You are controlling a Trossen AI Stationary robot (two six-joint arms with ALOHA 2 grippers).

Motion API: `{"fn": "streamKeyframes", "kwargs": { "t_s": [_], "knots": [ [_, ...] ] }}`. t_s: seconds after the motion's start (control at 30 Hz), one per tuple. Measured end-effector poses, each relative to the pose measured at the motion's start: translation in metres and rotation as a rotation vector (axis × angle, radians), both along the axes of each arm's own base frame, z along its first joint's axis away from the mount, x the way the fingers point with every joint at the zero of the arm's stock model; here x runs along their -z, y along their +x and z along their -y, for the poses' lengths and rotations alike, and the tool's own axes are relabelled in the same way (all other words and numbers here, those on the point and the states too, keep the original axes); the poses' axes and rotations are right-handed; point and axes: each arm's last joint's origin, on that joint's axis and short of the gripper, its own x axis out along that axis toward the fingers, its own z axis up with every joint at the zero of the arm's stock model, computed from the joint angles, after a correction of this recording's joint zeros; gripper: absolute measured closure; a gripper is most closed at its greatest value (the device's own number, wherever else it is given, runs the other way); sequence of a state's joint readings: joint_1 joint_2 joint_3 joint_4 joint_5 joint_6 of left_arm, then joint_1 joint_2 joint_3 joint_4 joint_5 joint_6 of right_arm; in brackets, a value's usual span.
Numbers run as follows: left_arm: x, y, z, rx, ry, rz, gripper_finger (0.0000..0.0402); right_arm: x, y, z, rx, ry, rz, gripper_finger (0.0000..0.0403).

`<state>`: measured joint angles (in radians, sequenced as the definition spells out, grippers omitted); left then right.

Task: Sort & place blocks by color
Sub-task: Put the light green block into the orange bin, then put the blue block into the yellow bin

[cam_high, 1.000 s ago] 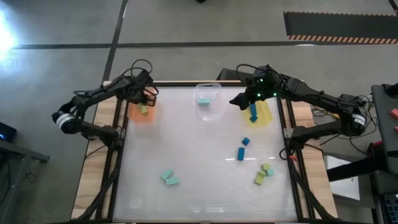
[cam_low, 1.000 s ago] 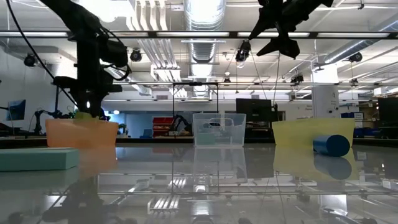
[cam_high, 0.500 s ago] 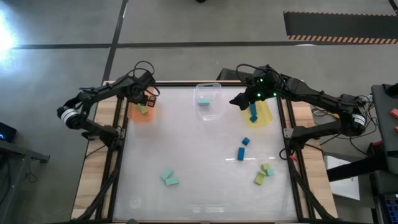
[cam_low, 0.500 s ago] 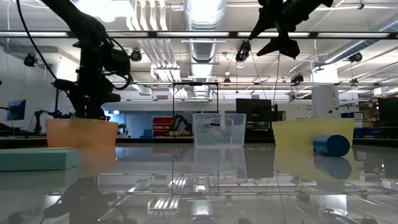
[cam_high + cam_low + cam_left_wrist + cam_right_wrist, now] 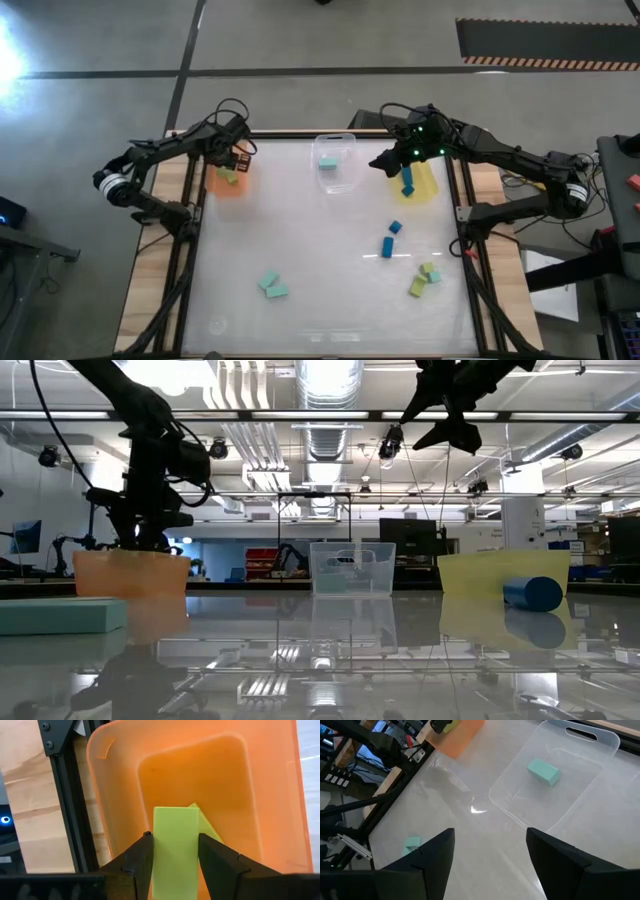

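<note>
L gripper (image 5: 172, 862) clamped on yellow-green block (image 5: 172, 850), long axis along fingers, over orange tray (image 5: 120, 780)

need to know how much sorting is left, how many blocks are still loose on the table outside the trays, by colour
teal blocks: 3
blue blocks: 2
yellow-green blocks: 2
total: 7
</note>
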<state>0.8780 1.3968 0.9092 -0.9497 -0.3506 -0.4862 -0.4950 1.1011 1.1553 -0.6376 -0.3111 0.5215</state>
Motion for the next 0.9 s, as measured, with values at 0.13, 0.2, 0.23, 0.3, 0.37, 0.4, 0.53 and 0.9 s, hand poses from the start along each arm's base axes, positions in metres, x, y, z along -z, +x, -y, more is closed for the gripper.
{"fn": "streamKeyframes", "kwargs": {
  "t_s": [0.13, 0.2, 0.23, 0.3, 0.37, 0.4, 0.53, 0.9],
  "knots": [
    [-0.0002, 0.0000, -0.0005, -0.004, 0.012, -0.005, 0.0271, 0.0000, 0.0000, 0.0000, -0.003, -0.004, 0.000, 0.0165],
    [-0.0003, -0.0001, -0.0007, -0.006, 0.016, -0.010, 0.0271, 0.0000, 0.0000, 0.0000, -0.005, -0.006, -0.001, 0.0165],
    [-0.0003, 0.0000, -0.0008, -0.006, 0.017, -0.009, 0.0271, 0.0000, 0.0000, 0.0000, -0.005, -0.006, 0.000, 0.0165],
    [-0.0003, 0.0000, -0.0008, -0.006, 0.018, -0.008, 0.0271, 0.0000, 0.0000, 0.0000, -0.005, -0.006, -0.001, 0.0165],
    [-0.0003, 0.0002, -0.0009, -0.006, 0.019, -0.007, 0.0270, 0.0000, 0.0000, 0.0000, -0.006, -0.007, -0.001, 0.0165],
    [-0.0004, 0.0004, -0.0012, -0.006, 0.022, -0.005, 0.0268, 0.0000, 0.0000, 0.0000, -0.006, -0.007, -0.001, 0.0165],
    [-0.0012, 0.0014, -0.0024, -0.006, 0.039, 0.010, 0.0250, -0.0001, 0.0000, 0.0000, -0.006, -0.007, 0.000, 0.0165],
    [-0.0086, 0.0018, 0.0016, 0.035, 0.033, 0.028, 0.0199, 0.0000, 0.0000, -0.0001, 0.000, 0.003, 0.000, 0.0165]
  ]
}}
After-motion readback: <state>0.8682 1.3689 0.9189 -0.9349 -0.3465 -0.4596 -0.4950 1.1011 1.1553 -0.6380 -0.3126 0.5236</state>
